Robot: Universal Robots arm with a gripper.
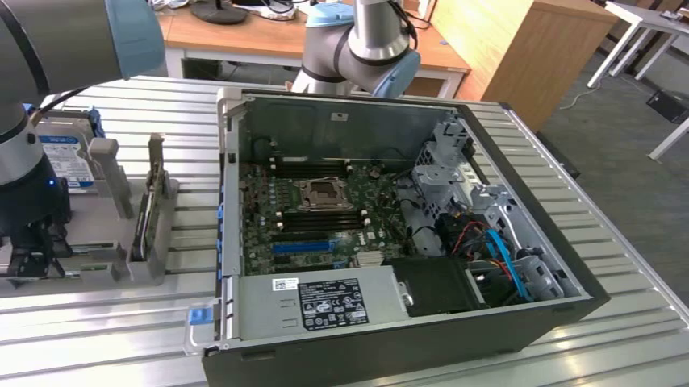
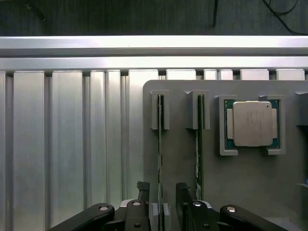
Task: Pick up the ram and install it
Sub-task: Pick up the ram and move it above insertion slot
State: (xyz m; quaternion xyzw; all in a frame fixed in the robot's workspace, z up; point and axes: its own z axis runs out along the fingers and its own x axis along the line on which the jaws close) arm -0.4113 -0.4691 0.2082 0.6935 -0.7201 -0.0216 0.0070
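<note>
Jaws are standing apart, straddling the ram, which is resting on edge in a slot of the gray holder; neither jaw appears to be touching it. A second stick is sitting just beside it, with a processor beyond. In the exterior view the holder is lying on the surface at nine o'clock from the open computer case. One jaw is hanging in the narrow gap between the sticks, so a skewed approach is risking nudging the neighbour or pinching the ram off-centre and tilting it.
</note>
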